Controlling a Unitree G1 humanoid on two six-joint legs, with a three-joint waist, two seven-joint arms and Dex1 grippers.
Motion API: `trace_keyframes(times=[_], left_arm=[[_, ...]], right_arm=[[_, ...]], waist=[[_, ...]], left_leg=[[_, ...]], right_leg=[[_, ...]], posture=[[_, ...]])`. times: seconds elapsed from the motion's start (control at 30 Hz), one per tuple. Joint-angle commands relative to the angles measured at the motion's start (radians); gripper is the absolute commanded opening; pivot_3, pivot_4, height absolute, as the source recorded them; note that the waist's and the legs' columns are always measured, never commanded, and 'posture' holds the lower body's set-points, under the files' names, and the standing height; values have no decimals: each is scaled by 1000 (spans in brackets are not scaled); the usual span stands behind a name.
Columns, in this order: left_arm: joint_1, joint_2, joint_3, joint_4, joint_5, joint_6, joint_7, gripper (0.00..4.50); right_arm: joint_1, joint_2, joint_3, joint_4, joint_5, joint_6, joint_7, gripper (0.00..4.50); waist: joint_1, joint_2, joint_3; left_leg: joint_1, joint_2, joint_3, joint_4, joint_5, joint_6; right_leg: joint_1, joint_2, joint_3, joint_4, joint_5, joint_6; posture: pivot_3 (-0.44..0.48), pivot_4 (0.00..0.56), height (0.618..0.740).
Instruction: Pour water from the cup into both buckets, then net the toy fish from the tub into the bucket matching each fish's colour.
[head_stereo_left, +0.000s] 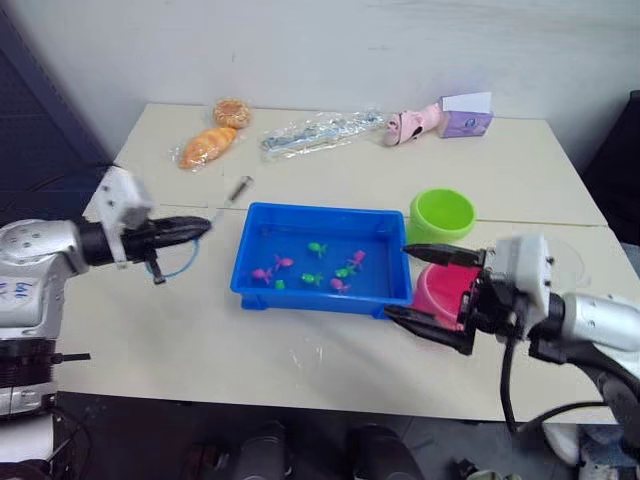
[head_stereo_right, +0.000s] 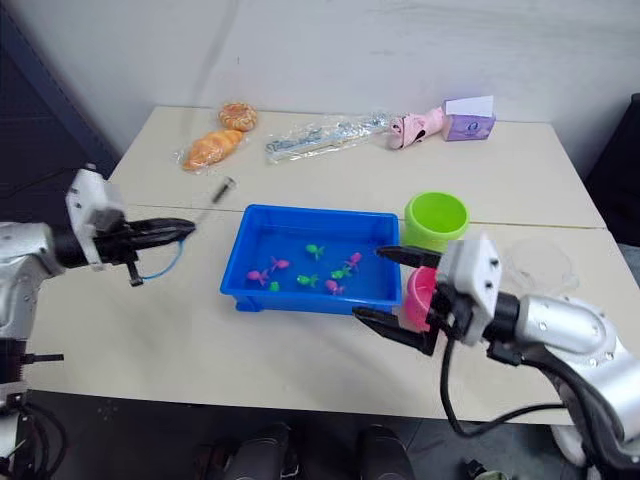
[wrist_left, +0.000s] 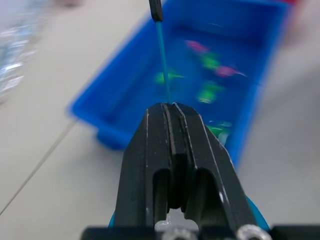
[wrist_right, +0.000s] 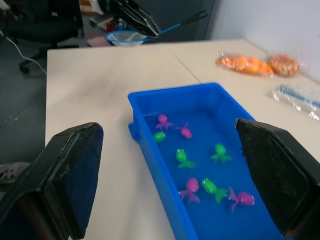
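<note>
My left claw is clamping the thin net by its handle, off the tub's left edge; right claw is gaping empty by the pink bucket. Fish are floating mid-tub: probably light, slippery, so I am planning to scoop from beneath.

Left arm: silver-grey rounded shell with small blue handwritten marks, black wrist section, white boxy camera housing above it. My left gripper: two black tapered fingers; two bright screws at their base. Right arm: same silver-grey shell, white housing, black cable looped beneath. My right gripper: black fingers with textured flat pads.
</note>
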Motion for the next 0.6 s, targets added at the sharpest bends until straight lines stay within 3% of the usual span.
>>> trace_keyframes(times=[0.03, 0.27, 0.6], left_arm=[[-120, -48, -159, -101, 30, -35, -126, 31], [-285, -193, -278, -12, 95, -108, -160, 31], [-327, -256, -286, 32, 119, -110, -161, 31]], right_arm=[[-95, -30, 42, 5, 80, 124, -2, 4500], [-288, 62, 124, 69, 145, 308, -130, 4500], [-319, 118, 108, 49, 232, 425, -213, 4500]], waist=[[2, 0, 0], [-4, -2, 1], [-2, -2, 1]], left_leg=[[-2, 0, 0, 0, 0, 0], [-3, -1, 1, 4, 2, 4], [-3, -1, -1, 6, 2, 4]], right_leg=[[-1, 0, -1, 0, 0, 0], [1, 2, -2, 5, 0, 1], [2, 2, -3, 6, 0, 1]], posture=[[0, 150, 740], [0, 150, 740], [0, 150, 740]])
